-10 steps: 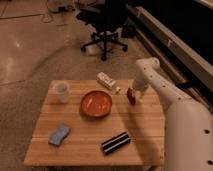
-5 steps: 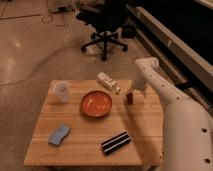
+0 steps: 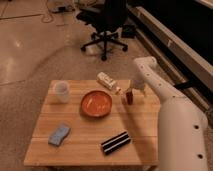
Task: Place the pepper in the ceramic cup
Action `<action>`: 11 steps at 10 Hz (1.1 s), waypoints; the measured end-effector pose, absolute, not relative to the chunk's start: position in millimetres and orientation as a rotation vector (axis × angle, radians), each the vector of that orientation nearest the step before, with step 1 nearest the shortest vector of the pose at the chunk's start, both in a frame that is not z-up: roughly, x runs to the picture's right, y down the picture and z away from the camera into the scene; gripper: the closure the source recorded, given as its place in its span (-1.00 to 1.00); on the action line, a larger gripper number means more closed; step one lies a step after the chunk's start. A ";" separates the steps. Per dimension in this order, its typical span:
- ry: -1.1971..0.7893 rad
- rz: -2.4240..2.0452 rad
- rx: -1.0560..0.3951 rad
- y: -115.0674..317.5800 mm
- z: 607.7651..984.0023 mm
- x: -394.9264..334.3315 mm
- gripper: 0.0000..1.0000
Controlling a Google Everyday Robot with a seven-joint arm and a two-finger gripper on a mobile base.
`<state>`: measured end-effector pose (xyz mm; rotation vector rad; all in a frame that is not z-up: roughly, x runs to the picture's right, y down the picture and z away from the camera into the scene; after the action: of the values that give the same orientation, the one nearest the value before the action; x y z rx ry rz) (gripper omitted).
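The pepper (image 3: 129, 98) is a small dark red-brown piece at the right side of the wooden table (image 3: 85, 150), right of the orange-red bowl (image 3: 96, 103). My gripper (image 3: 130, 93) hangs directly over it at the end of the white arm, its tip at the pepper's top. It is open and does not hold the pepper. The white ceramic cup (image 3: 61, 91) stands near the table's far left corner, well apart from the gripper, with the bowl between them.
A white oblong carton (image 3: 106, 80) lies at the table's far edge, with a tiny pale piece (image 3: 119, 90) beside it. A blue sponge (image 3: 59, 134) and a black striped bar (image 3: 115, 142) lie near the front. An office chair (image 3: 106, 22) stands beyond the table.
The gripper and the pepper under it have shifted slightly to the left. Nothing else on the table has moved.
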<state>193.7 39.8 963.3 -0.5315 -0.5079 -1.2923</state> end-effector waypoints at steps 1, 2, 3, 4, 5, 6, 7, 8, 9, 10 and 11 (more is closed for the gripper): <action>-0.508 -1.299 -0.539 42.3 966.5 192.7 -0.60; -0.508 -1.308 -0.548 45.8 969.8 192.1 -0.57; -0.508 -1.317 -0.554 48.3 971.6 190.3 -0.41; -0.510 -1.324 -0.559 50.2 972.4 188.1 -0.23; -0.513 -1.333 -0.563 50.2 971.5 185.0 0.06; -0.514 -1.334 -0.563 50.1 971.7 182.8 0.28; -0.510 -1.328 -0.557 50.6 974.1 184.2 0.40; -0.503 -1.319 -0.554 48.6 974.3 189.0 0.42; -0.506 -1.316 -0.556 46.3 973.6 187.7 0.42; -0.514 -1.322 -0.562 49.4 976.7 182.6 0.42; -0.512 -1.319 -0.556 51.6 978.0 181.0 0.42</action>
<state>181.0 51.6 978.0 -0.5561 -0.5122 -1.3194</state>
